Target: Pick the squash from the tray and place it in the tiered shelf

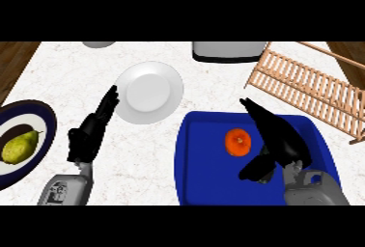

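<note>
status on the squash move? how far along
Done: nothing placed yet. The orange squash lies on the blue tray. In hand: the right hand is over the tray beside the squash, fingers extended, not curled round it. The left hand rests open by the white plate. Left: grasp, lift, carry to the wooden tiered shelf and set it in.

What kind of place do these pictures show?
Most likely a kitchen counter: a pale marble-like counter top carries a white plate, a wooden tiered shelf resembling a dish rack, and a blue tray holding an orange squash.
</note>
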Controlling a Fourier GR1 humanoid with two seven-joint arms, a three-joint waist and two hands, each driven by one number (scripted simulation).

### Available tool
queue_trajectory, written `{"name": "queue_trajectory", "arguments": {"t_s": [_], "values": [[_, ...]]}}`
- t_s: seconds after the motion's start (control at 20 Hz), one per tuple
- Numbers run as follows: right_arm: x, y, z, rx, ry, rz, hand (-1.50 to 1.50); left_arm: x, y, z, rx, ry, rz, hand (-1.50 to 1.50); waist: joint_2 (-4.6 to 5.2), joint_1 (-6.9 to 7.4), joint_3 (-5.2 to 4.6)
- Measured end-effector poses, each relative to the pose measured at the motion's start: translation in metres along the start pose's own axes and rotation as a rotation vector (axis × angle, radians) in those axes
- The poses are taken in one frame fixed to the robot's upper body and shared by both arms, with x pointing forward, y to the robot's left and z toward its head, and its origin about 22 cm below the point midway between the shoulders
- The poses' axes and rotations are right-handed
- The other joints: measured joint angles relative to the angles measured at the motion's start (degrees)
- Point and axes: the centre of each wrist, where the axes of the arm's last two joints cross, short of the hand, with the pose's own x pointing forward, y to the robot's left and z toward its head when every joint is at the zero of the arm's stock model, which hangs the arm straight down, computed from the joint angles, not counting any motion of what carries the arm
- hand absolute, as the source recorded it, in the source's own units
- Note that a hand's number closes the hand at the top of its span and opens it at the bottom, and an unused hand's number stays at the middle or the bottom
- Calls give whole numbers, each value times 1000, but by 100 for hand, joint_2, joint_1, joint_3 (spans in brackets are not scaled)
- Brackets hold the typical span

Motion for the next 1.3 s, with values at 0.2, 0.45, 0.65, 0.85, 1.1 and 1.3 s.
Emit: {"name": "queue_trajectory", "arguments": {"t_s": [0.2,0.45,0.65,0.85,1.1,1.3], "values": [[5,3,-10,11,11,23,-150,-5,-10,3,4,0,-6,0,1,4,0],[2,18,-12,17,32,44,-150,4,-3,-6,1,-5,-16,0,1,-2,-1],[-6,27,-19,13,43,52,-150,-2,-1,-1,4,-8,-12,0,1,0,0],[-7,34,-25,12,51,66,-150,-2,-4,-5,6,-4,-12,0,1,0,-1],[-10,36,-39,22,64,71,-150,-10,-2,-3,4,-4,-9,0,3,4,0],[-23,47,-43,32,64,70,-150,-9,-1,-4,0,-3,-7,0,3,1,1]]}}
